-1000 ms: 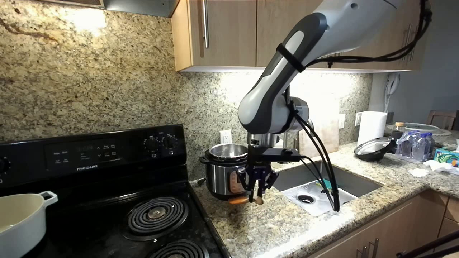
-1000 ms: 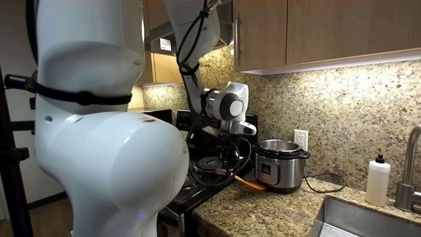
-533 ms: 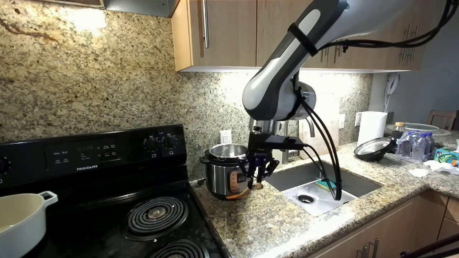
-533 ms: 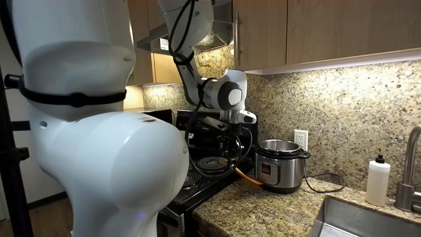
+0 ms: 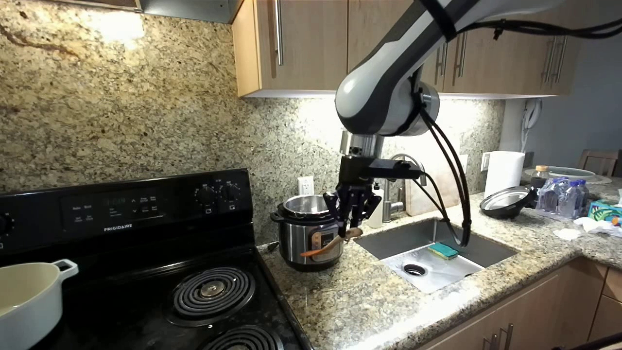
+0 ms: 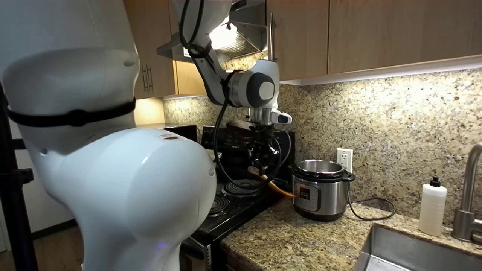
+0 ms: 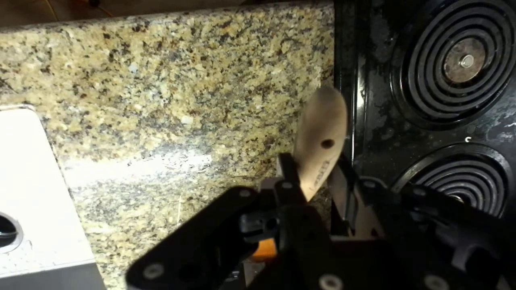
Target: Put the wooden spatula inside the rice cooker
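The wooden spatula (image 5: 318, 251) is off the counter, tilted, in my gripper (image 5: 348, 230). Its orange end slopes down in front of the rice cooker, and its pale end with a hole is higher. The spatula (image 6: 279, 190) and gripper (image 6: 262, 171) also show in an exterior view. In the wrist view, the spatula's pale end (image 7: 322, 125) sticks out between the fingers of the gripper (image 7: 314, 167), and an orange part shows below. The steel rice cooker (image 5: 293, 243) stands upright with its top open, also in an exterior view (image 6: 333, 195). The gripper is beside it, around rim height.
The black stove (image 5: 146, 272) with coil burners adjoins the counter, with a white pot (image 5: 34, 296) on it. A sink (image 5: 403, 243) with a sponge (image 5: 443, 251) lies beside the cooker. A soap bottle (image 6: 433, 207) stands by the faucet (image 6: 469, 188). Cabinets (image 5: 311, 48) hang above.
My gripper has risen with the spatula held in it. The spatula's orange end has lifted from near the counter at the cooker's base to the cooker's front panel height.
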`<state>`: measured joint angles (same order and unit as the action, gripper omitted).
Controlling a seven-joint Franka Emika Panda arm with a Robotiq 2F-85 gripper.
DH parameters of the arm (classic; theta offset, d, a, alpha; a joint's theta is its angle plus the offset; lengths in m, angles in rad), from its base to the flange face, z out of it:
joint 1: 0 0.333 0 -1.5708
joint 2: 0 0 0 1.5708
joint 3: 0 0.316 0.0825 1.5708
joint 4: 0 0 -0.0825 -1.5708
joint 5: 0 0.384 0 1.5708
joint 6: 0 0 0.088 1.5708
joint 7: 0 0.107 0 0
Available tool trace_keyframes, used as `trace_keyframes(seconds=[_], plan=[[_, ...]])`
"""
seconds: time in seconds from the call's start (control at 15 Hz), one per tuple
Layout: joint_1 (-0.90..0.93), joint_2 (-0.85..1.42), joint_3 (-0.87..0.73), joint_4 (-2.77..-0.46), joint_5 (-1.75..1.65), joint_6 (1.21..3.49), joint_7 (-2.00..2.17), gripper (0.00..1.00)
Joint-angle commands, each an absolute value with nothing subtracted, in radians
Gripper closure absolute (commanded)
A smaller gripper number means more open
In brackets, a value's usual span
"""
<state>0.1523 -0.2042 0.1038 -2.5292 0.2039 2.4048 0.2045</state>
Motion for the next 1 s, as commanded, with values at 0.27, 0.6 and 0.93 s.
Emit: trace_keyframes(seconds=[0.27, 0.6, 0.93], plan=[[0.149, -0.357, 0.098, -2.554, 0.198, 2.298, 0.094, 0.89], [0.142, -0.424, 0.117, -2.553, 0.152, 2.276, 0.097, 0.89], [0.13, -0.475, 0.156, -2.552, 0.049, 2.296, 0.143, 0.9]])
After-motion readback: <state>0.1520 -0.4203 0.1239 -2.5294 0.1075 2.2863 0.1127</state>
